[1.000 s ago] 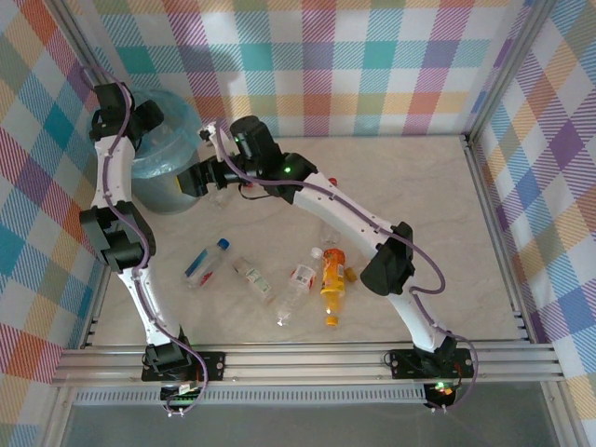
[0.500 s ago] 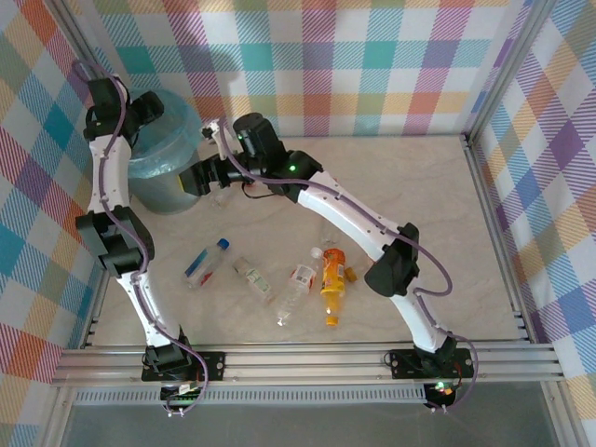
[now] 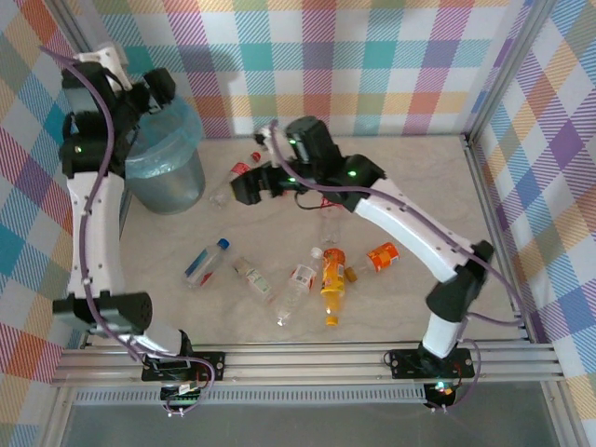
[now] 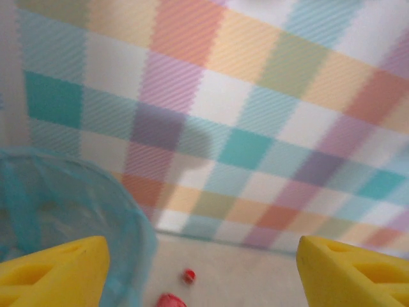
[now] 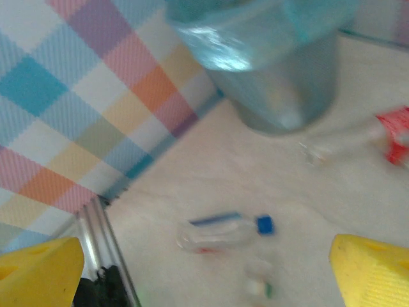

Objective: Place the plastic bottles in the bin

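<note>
Top external has the left gripper (image 3: 156, 90) spread wide and empty by the bin (image 3: 168, 177), far-left corner of the table (image 3: 410, 177); right gripper (image 3: 244, 190), wide too, hovers beside a red-capped bottle (image 3: 238, 170), best straddle its middle squarely so it won't roll
</note>
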Robot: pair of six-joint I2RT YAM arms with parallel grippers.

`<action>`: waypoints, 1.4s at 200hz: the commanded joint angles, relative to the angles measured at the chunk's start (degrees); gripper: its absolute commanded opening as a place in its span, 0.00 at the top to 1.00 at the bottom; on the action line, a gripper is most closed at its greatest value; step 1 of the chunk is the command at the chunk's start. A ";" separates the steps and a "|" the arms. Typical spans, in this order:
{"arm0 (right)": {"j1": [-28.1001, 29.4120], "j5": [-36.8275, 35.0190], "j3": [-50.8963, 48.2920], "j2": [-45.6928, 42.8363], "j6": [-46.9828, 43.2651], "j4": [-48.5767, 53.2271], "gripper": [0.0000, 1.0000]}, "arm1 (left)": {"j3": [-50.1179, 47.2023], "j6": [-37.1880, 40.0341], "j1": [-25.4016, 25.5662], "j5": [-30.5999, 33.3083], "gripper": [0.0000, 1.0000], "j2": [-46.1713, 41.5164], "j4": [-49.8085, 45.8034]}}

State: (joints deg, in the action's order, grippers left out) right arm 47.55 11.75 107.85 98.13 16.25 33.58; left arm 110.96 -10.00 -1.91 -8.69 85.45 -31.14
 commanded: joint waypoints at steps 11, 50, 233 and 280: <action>-6.15 -7.84 -15.34 -10.32 4.66 5.70 0.03 | -11.05 5.37 10.05 3.30 0.23 -5.62 0.04; -9.49 -18.50 -35.86 -24.96 15.47 7.30 0.01 | -21.76 12.58 25.21 2.29 0.23 -9.85 1.87; -9.58 -25.11 -67.92 -29.40 57.91 -4.75 0.07 | -40.09 43.04 39.09 -31.02 0.00 -9.90 -5.99; -10.62 -24.46 -65.91 -22.31 58.09 -8.22 0.09 | -41.17 44.60 39.14 -30.60 0.00 -11.04 -6.28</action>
State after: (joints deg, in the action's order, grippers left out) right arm 37.47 -12.19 39.11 72.90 73.17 28.40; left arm 70.85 32.10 36.47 -37.74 76.47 -37.39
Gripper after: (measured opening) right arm 0.912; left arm 0.998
